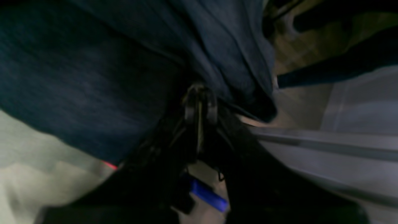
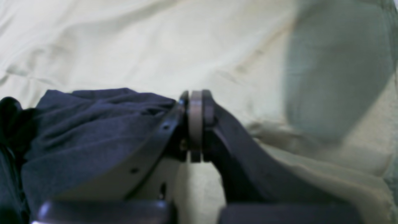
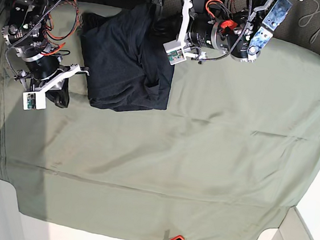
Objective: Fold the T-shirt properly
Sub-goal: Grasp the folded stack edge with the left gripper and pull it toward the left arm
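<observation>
Honestly, I'm midway at best. My right gripper (image 2: pixel 196 124) has its jaws pressed together at the shirt's (image 3: pixel 125 65) nine-o'clock side; whether cloth is pinched between them I cannot tell. My left gripper (image 1: pixel 199 105) is nearly closed with dark fabric bunched over its tips, apparently nipping an edge up at one o'clock. Farther out, the shirt lies as a rumpled block at eleven o'clock on the green sheet (image 3: pixel 213 154), roughly doubled over, still needing squaring and smoothing.

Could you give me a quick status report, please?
Left gripper shut on shirt. Right gripper shut beside its edge, grip unclear. Shirt bunched on green sheet.
</observation>
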